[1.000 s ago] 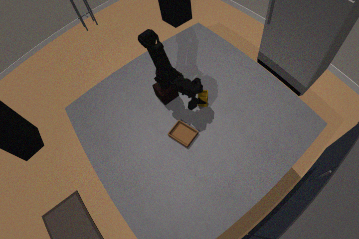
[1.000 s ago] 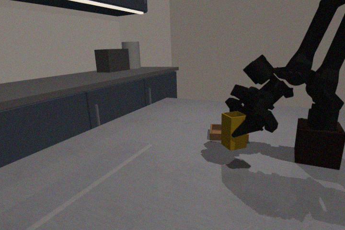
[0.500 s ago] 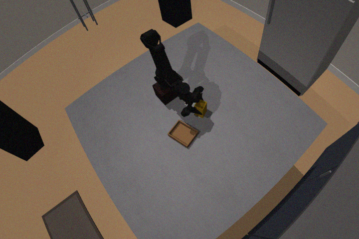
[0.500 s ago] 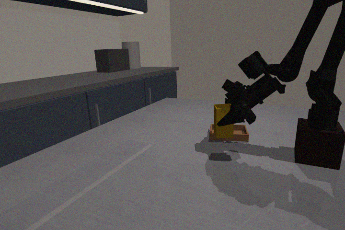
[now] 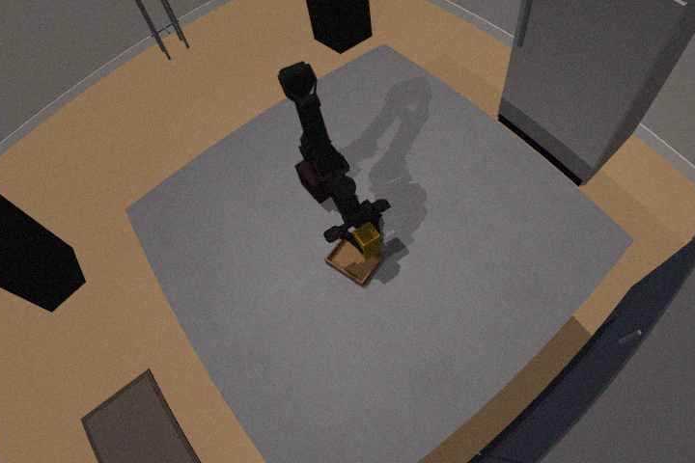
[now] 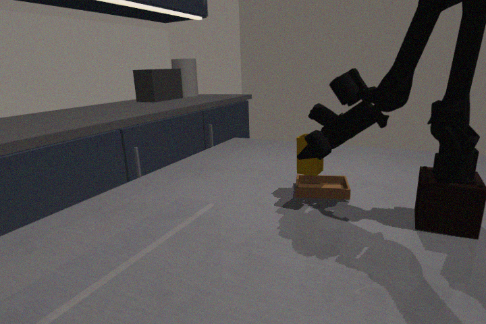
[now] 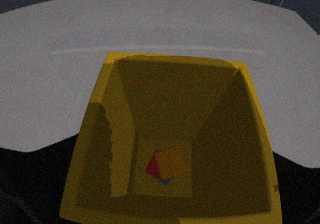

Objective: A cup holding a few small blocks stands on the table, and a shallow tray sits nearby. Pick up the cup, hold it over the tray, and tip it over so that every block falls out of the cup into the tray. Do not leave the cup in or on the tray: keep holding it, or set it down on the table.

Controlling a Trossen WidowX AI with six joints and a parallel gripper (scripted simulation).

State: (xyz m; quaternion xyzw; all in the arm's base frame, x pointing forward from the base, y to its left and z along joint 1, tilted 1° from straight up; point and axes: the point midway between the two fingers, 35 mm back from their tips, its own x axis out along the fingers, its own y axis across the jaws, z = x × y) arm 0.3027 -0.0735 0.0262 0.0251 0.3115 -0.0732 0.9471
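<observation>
Cup [image 5: 368, 248] [image 6: 310, 166] [image 7: 225, 114] in my grip above the tray [image 5: 344, 272] [image 6: 322, 193], blocks still to be tipped out
I have the gripper [image 5: 367, 235] [image 6: 308, 152] [image 7: 168, 124] closed on the cup, one finger on each side, and the cup hangs clear of the tray, close to upright, with its mouth up; from the top it covers part of the tray by one corner, while the tray sits flat on the table [image 5: 441, 327] [image 6: 175, 267] [image 7: 50, 84], and down my wrist view I see a red block [image 7: 153, 166], an orange block [image 7: 172, 163] and a bit of a blue block [image 7: 166, 182] bunched together at the bottom of the cup, the orange one overlapping the red, and my arm [image 5: 313, 128] [image 6: 350, 122] reaches out and down from its dark base [image 5: 308, 178] [image 6: 449, 210], which stands well apart from the tray
</observation>
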